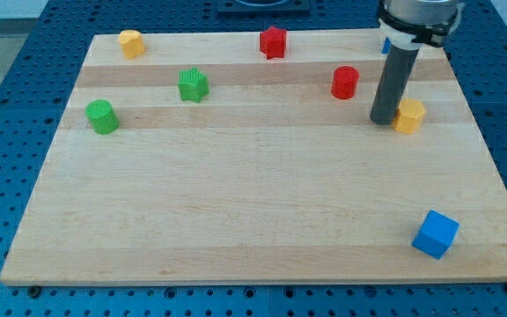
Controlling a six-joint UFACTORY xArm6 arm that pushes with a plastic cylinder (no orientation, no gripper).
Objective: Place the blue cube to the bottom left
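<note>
In the one camera view we see a wooden board (262, 220) lying on a blue pegged table (7, 132). Our arm ends in a dark rod (393, 84), and my tip (383, 121) rests on the board at the far right. We have no fingers, only this bare rod, so nothing is grasped or clenched.

The blue cube (435, 233) sits at the near right corner of the board, turned a little askew. It lies well apart from my tip, nearer to the camera and slightly further right, with bare wood between them.

Just to the right of my tip stands a yellow block (409, 115); it looks to be touching the rod or very nearly so, and we cannot tell which. A red cylinder (345, 82) stands near the tip on its left. Behind the rod a small bit of another blue block (384, 45) peeks out at the far edge, its shape hidden.

Further left along the far edge are a red star (273, 41) and a second yellow block (130, 43). A green star (193, 84) and a green cylinder (102, 116) stand on the left side.
</note>
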